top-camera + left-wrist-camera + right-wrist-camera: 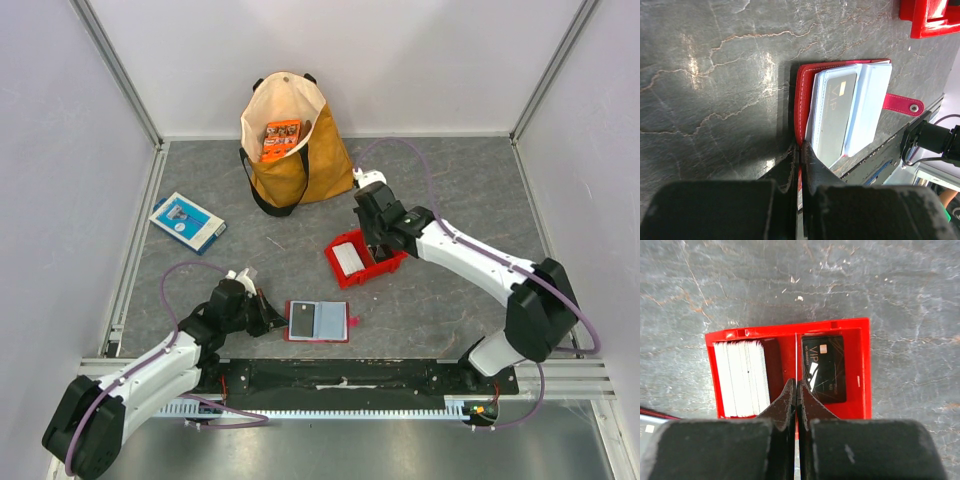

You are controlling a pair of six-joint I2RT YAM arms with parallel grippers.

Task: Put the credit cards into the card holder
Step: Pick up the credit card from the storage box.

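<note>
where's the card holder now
Top view: the open red folding card holder lies at the near table edge, pinched by the jaws of the left gripper.

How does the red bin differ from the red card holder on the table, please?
The bin is a walled, open-topped tray; the card holder lies flat, opened like a book. The bin holds loose cards; the card holder has a dark card tucked in a clear pocket. Both are red.

Two robot arms, the left arm (150, 372) and the right arm (480, 262), are showing white shells with black joints. A purple cable (400, 140) is looping behind each set of fingers. Both the left gripper (800, 150) and the right gripper (796, 385) are showing black, scuffed, tapering fingers (812, 405).
</note>
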